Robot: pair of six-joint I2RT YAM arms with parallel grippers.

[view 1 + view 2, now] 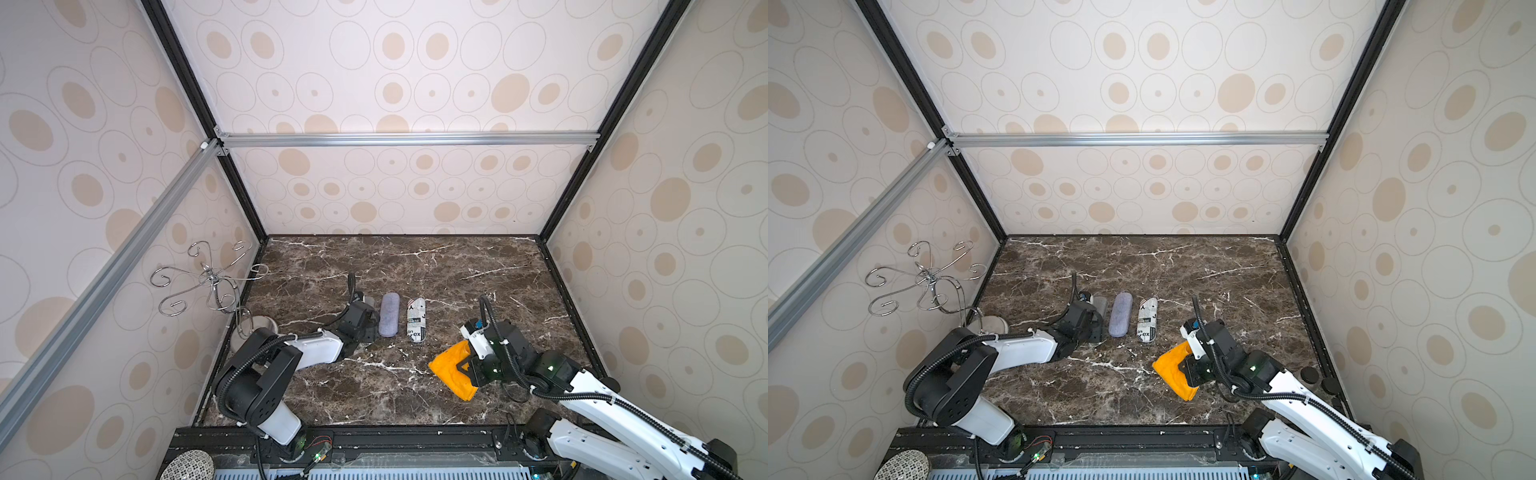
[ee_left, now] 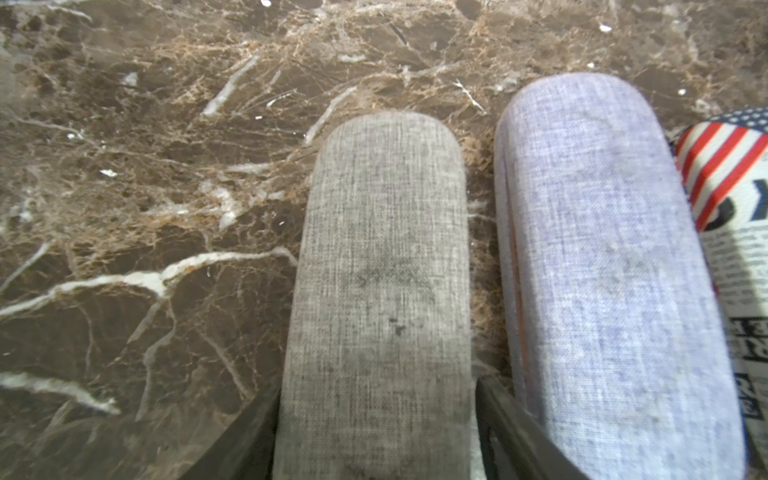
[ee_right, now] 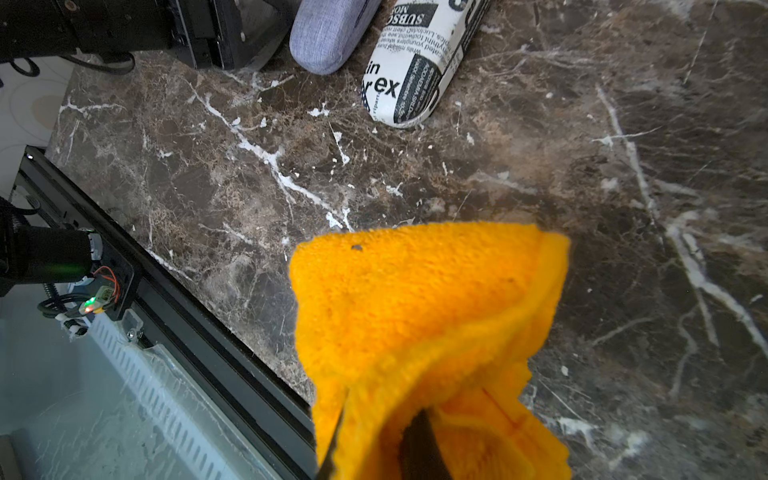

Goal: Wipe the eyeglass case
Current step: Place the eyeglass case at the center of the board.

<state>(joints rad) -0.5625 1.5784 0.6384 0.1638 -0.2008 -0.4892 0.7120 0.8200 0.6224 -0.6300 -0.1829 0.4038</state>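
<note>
Three eyeglass cases lie side by side on the marble table: a grey one [image 2: 382,257], a lavender one [image 1: 389,314] and a newspaper-print one [image 1: 415,320]. My left gripper [image 2: 376,382] straddles the near end of the grey case, which lies flat on the table. One finger [image 2: 498,415] shows a thin gap to the case's side, and the jaws stand open. In both top views the arm hides most of the grey case [image 1: 1099,305]. To the right, above the table, my right gripper [image 3: 378,428] is shut on a folded orange cloth [image 3: 428,311], well short of the cases.
A chrome wire hook stand [image 1: 212,278] on a round base [image 1: 259,326] occupies the left edge of the table. Patterned walls close in the left, back and right. A black rail [image 1: 374,436] runs along the front edge.
</note>
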